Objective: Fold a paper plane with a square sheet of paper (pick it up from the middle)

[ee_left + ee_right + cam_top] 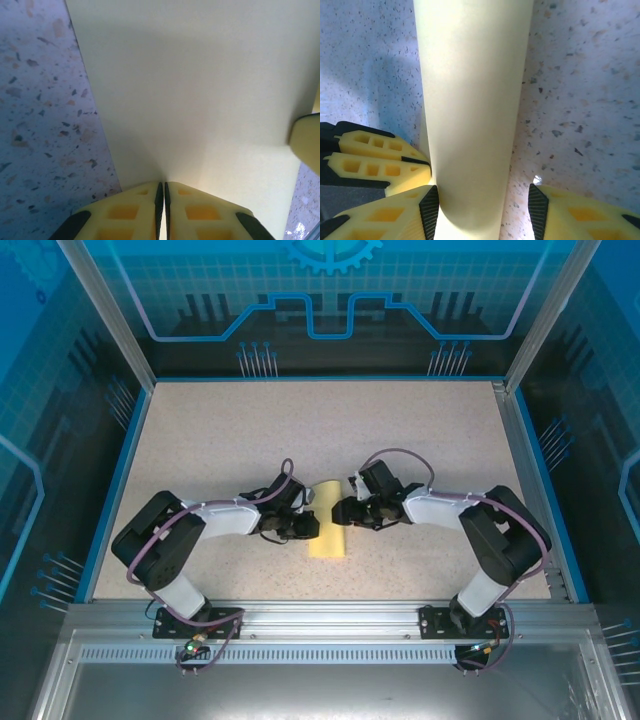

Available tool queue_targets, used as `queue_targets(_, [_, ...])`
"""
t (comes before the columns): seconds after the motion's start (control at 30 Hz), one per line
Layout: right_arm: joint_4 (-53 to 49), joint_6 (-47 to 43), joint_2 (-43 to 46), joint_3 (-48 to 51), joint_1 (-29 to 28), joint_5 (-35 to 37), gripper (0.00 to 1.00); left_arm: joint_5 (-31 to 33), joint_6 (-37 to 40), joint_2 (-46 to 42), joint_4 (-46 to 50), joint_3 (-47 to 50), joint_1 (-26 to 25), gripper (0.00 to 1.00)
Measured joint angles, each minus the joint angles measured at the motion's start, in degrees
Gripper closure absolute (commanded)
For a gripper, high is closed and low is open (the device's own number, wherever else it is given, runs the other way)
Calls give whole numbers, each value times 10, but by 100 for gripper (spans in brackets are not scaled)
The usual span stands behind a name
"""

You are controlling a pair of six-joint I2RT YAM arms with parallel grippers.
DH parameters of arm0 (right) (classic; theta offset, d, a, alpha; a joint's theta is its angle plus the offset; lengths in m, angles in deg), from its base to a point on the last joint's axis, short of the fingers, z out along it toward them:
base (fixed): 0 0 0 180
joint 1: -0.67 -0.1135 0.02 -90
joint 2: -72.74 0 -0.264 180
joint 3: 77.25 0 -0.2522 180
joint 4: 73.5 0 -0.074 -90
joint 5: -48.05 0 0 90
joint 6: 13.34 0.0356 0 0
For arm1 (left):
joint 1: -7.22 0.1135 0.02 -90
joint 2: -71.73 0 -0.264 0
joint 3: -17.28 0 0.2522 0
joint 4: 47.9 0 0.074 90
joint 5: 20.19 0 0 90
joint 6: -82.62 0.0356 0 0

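Yellow paper (329, 530), a narrow folded strip, lies on the table (220, 430); left gripper (161, 186) is clamped, seemingly on its edge, right gripper (484, 200) gapes astride it, so a one-sided pull could skew the crease or tear it.

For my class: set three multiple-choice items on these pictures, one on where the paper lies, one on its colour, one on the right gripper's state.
1. Where on the table is the paper? A) far left corner B) between the left gripper and the right gripper C) against the far edge
2. Its colour? A) pale yellow B) red C) green
3. The right gripper is: A) shut on the paper B) shut beside it C) open astride it
Key: B, the top view puts it between them; A, plain in every view; C, one finger each side of it.
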Motion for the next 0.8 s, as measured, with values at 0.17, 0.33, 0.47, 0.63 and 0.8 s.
queue_targets(0.17, [-64,-12,7,-35,-24,61,46,-1,0,1,0,-3,0,84])
queue_targets(0.33, [-94,-18,7,-65,-40,95,46,-3,0,1,0,-3,-1,81])
queue_targets(0.47, [-112,-19,-12,-83,-42,118,46,-6,0,1,-1,-4,-1,79])
queue_targets(0.63, [-124,-22,-38,-93,-49,133,48,-10,0,1,-3,-4,-1,79])
queue_targets(0.8, [-132,-26,-45,-96,-52,137,54,-11,-1,1,-4,-4,-1,79])
